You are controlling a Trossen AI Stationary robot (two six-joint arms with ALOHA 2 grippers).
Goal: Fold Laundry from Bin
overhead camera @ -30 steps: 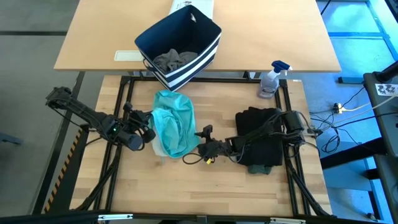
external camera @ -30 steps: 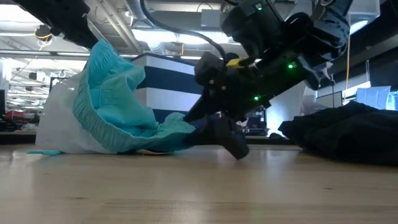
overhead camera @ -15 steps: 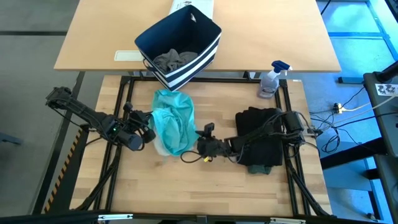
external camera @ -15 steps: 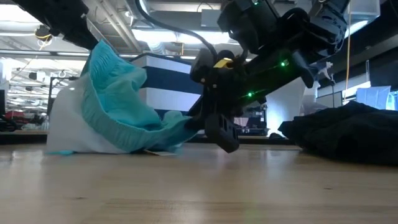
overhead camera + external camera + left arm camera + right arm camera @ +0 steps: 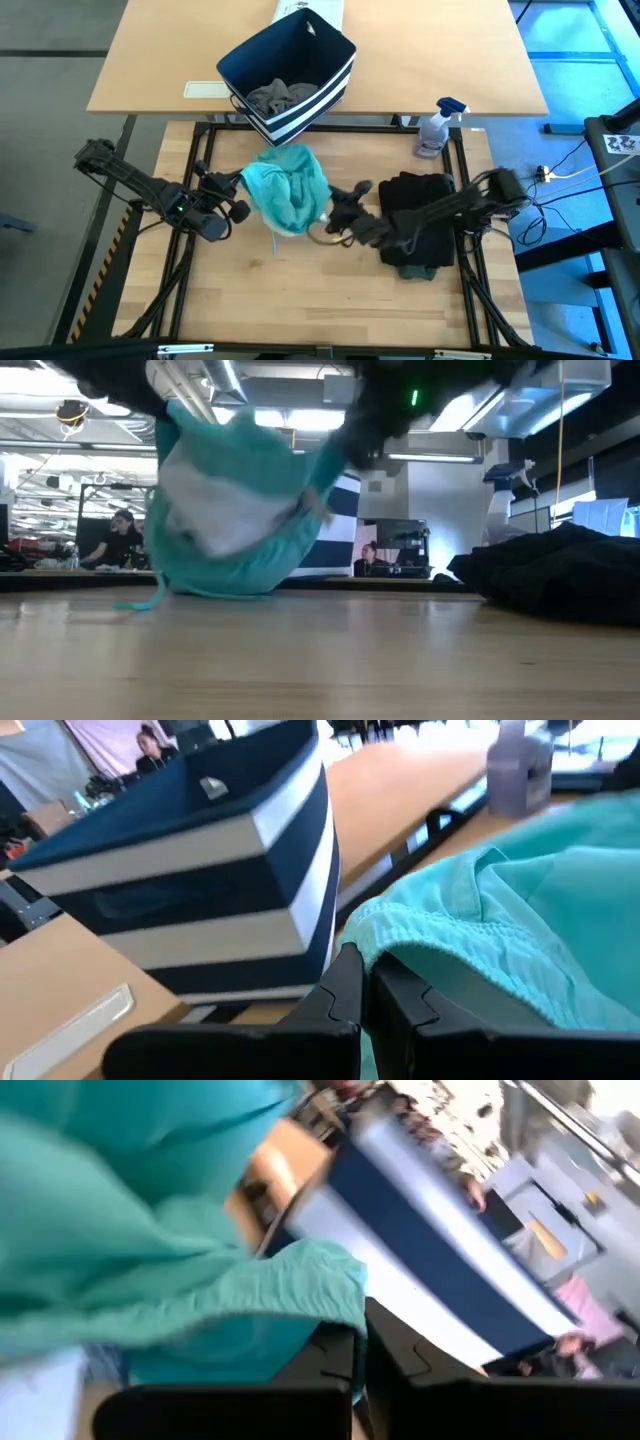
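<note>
Your left gripper (image 5: 238, 186) is clamped on one edge of the teal piece (image 5: 288, 188); your right gripper (image 5: 330, 216) is pinched shut on the opposite edge, so the cloth hangs bunched between them, its lowest fold brushing the table (image 5: 300, 300). The bin (image 5: 290, 72) sits on the far table with a grey garment (image 5: 280, 95) inside; the black pile (image 5: 420, 225) lies under your right arm.
</note>
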